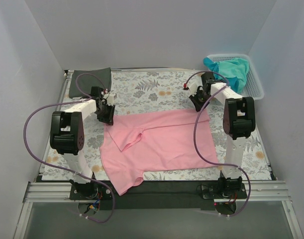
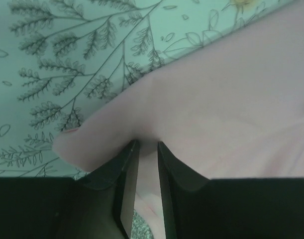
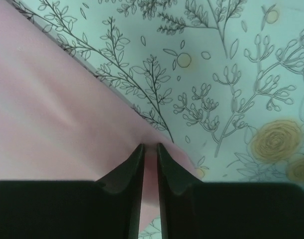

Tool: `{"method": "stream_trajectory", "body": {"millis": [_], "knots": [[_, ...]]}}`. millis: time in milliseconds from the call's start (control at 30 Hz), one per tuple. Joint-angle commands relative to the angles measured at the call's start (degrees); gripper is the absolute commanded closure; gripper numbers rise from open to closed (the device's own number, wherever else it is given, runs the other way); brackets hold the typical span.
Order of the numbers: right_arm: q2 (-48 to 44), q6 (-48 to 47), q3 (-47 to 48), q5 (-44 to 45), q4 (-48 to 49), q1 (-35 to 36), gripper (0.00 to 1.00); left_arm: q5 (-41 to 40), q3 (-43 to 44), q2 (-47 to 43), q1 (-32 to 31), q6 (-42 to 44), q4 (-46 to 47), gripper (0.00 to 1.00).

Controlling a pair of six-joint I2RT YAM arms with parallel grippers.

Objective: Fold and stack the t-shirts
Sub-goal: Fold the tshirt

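Observation:
The light pink t-shirt [image 1: 156, 144] lies spread on the floral tablecloth in the middle, one sleeve folded in and a part hanging toward the near edge. My left gripper [image 1: 106, 117] is shut on its far left corner [image 2: 142, 124]. My right gripper [image 1: 198, 105] is shut on its far right corner [image 3: 67, 124]. The dark charcoal t-shirt [image 1: 90, 82] lies folded at the far left. The teal t-shirt [image 1: 226, 69] is crumpled in the basket at the far right.
The white mesh basket [image 1: 256, 84] stands at the far right corner. The floral tablecloth [image 1: 152, 89] covers the table between white walls. A dark strip and metal rail run along the near edge.

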Motion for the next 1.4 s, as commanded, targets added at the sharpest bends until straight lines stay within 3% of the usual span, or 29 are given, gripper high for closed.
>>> {"method": "stream_trajectory", "body": {"millis": [0, 167, 267, 533, 633, 1033, 1167, 1367], "knots": [[-1.8, 1.5, -4.4, 3.7, 2.1, -0.3, 0.8, -7.6, 0.8, 1.8, 1.6, -3.4, 1.8, 0.77], [-3.8, 3.1, -6.3, 6.8, 5.6, -0.3, 0.67, -7.6, 1.4, 4.3, 2.8, -4.1, 2.6, 0.77], [-7.5, 2.6, -4.5, 4.8, 3.5, -0.3, 0.6, -3.4, 1.8, 2.5, 2.8, -3.4, 2.3, 0.76], [-19.4, -8.2, -12.2, 0.6, -4.0, -0.5, 0.66, -1.1, 2.4, -0.5, 2.8, -1.8, 0.0, 0.76], [-19.5, -11.0, -14.2, 1.7, -5.3, -0.5, 0.6, -1.4, 2.5, -0.4, 2.8, -1.4, -0.3, 0.76], [-16.4, -16.9, -18.6, 6.7, -1.7, -0.3, 0.53, -0.8, 2.9, 0.6, 2.8, -1.9, -0.8, 0.75], [-15.1, -18.0, -18.5, 7.0, -0.8, -0.3, 0.53, -1.1, 2.9, 1.0, 2.8, -1.7, -0.8, 0.75], [-14.7, -18.9, -18.9, 7.1, -0.9, -0.2, 0.74, -1.8, 3.4, 1.6, 2.8, -1.6, -0.7, 0.75]]}}
